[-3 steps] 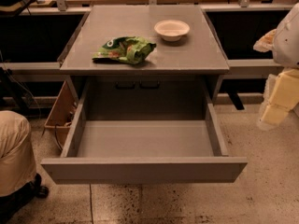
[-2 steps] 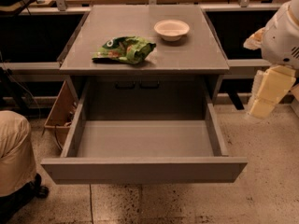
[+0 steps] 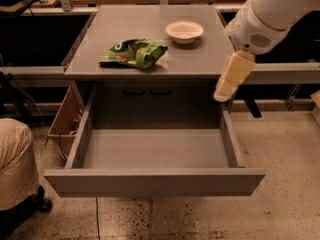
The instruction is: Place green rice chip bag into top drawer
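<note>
Green rice chip bag (image 3: 132, 53) lies unmoved on the left-centre of the grey table (image 3: 115, 21), the white bowl (image 3: 184, 31) sits apart to its right, and the top drawer (image 3: 155, 181) below stands pulled out with nothing in it. At the right, the gripper (image 3: 231, 78) has swung in from the frame edge over the last second and hangs just off the table's right edge; it is fully open. Judgement: approach phase, bag not yet touched, so the reach leftward and the grasp are still to come.
</note>
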Controlling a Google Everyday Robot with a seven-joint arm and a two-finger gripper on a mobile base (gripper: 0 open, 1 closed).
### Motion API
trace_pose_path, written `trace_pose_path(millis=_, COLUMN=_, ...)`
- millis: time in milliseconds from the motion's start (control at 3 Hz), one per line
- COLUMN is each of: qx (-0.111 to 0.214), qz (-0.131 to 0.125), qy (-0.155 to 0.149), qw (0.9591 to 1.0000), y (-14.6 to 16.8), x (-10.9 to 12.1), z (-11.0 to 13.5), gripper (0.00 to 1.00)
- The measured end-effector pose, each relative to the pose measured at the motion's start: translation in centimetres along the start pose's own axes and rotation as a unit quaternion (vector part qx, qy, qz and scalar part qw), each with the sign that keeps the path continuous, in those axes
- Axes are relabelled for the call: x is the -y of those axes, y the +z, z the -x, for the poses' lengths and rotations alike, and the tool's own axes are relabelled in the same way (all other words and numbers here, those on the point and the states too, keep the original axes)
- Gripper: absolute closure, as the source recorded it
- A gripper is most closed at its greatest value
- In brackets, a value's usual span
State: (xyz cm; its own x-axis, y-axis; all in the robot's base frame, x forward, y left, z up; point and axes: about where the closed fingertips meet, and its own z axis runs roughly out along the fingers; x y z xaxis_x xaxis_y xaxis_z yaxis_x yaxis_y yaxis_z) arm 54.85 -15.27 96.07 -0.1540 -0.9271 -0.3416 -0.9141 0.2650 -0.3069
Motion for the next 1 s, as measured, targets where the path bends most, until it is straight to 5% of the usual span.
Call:
trace_pose_path(millis=333, qx=0.041, qz=-0.014, qy=0.01, qw=0.999, y=3.9, x=3.4, z=5.3, gripper=0.0)
trace_pose_path(millis=1000, qx=0.059, qz=-0.012, qy=0.021, qw=0.998, y=5.2, x=4.3, z=7.4, gripper=0.0)
